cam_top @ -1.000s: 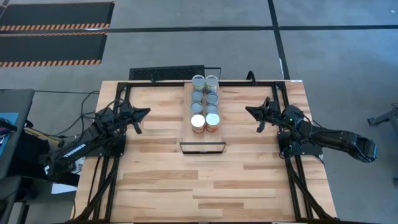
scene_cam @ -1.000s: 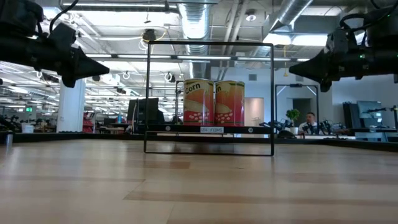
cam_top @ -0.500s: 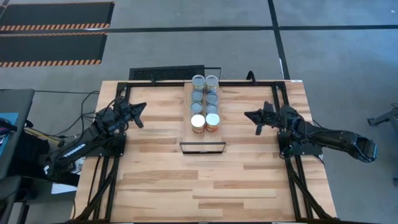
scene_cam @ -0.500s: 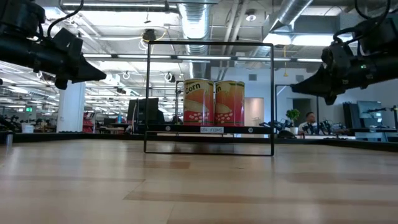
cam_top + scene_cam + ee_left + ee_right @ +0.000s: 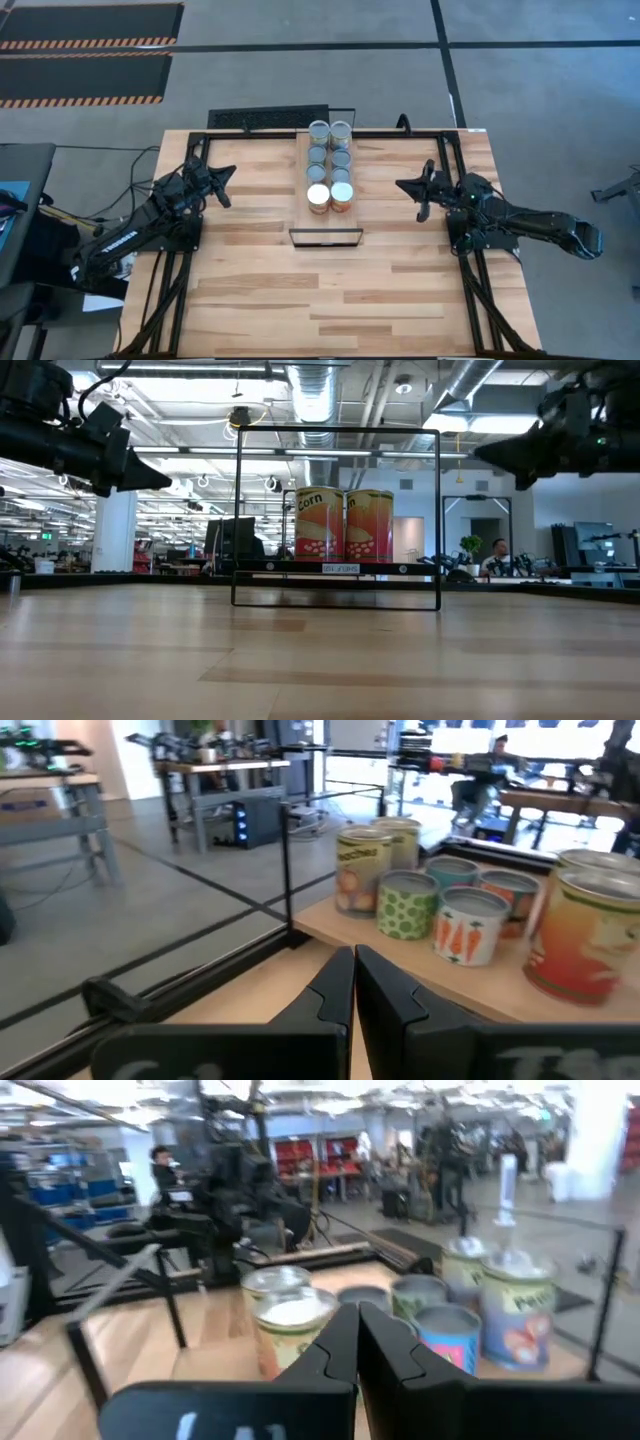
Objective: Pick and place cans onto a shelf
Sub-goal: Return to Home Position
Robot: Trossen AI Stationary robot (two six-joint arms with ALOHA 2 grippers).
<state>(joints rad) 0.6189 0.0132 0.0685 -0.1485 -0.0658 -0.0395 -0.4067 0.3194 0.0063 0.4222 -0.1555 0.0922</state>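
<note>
The wooden table [image 5: 330, 290] is flanked by two dark arms: the left arm [image 5: 130, 235] is laid along its left edge and the right arm [image 5: 530, 225] along its right edge. The shelf [image 5: 303, 175] — a pale plank with a black frame [image 5: 325, 238] at its near end — is set in the middle of the table's far half. On it the cans [image 5: 329, 165] are stood upright in two rows of four, packed close together. The two nearest the frame are seen with white tops, and in the low view they are read as corn cans [image 5: 320, 525]. A green peas can [image 5: 407, 904] and a carrot can [image 5: 470, 925] are seen side by side from the left wrist.

The left gripper [image 5: 226, 178] is held above the table, well apart from the shelf on its left side, with its fingers [image 5: 335, 985] pressed together and nothing between them. The right gripper [image 5: 403, 185] is held likewise on the shelf's right side — its fingers [image 5: 340, 1340] are closed on nothing.
</note>
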